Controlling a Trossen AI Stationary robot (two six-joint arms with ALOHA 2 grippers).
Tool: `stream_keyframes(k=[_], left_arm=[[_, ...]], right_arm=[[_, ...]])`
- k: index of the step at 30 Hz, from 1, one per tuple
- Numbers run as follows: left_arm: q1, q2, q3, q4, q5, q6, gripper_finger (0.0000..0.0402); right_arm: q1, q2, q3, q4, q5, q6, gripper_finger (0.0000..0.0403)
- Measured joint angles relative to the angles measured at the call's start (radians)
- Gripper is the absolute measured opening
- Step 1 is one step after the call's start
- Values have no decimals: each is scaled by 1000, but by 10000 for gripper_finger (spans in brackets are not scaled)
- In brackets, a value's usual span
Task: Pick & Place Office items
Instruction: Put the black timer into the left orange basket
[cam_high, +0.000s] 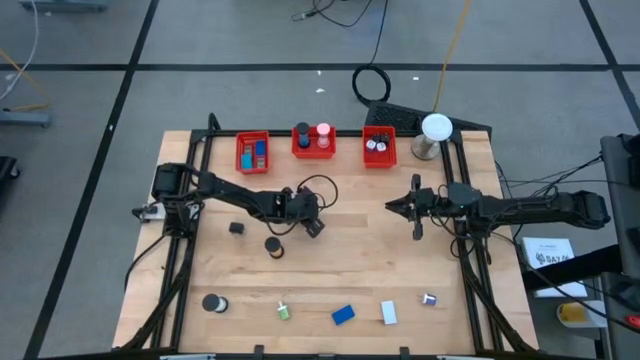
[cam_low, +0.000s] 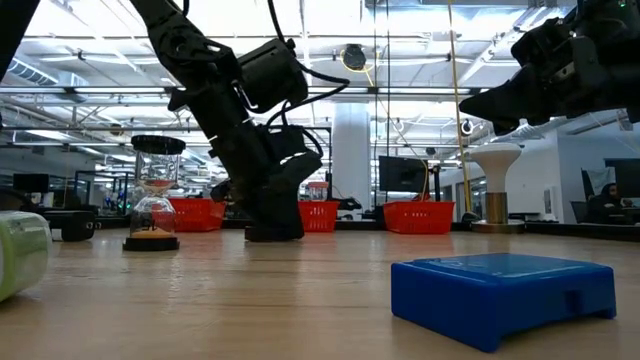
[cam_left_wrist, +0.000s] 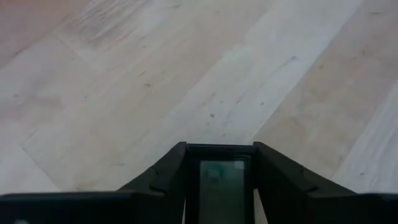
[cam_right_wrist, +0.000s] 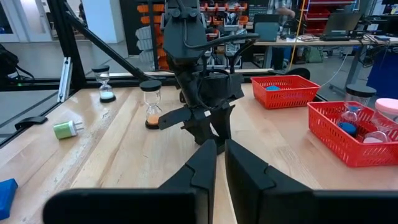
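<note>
Left claw sits low on the desk, fingers straddling a small dark item to pinch it for binning, grip not confirmed; right claw waits clenched and empty mid-desk.

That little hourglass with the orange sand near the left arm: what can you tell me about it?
The hourglass stands upright on the wooden table, just beside the left gripper but apart from it. It has a dark round cap and base, and clear bulbs that look like glass. The orange sand lies in the lower bulb. Only the tabletop touches it.
</note>
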Motion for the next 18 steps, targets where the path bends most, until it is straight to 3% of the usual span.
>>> stream_keyframes(k=[5, 13, 18], left_arm=[[13, -5, 69, -89, -8, -30, 153], [94, -65, 287, -414, -32, -30, 153], [154, -170, 299, -509, -38, -51, 153]], right_arm=[[0, 0, 0, 0, 0, 0, 27], [0, -1, 1, 0, 0, 0, 28], [0, 6, 2, 4, 0, 0, 28]])
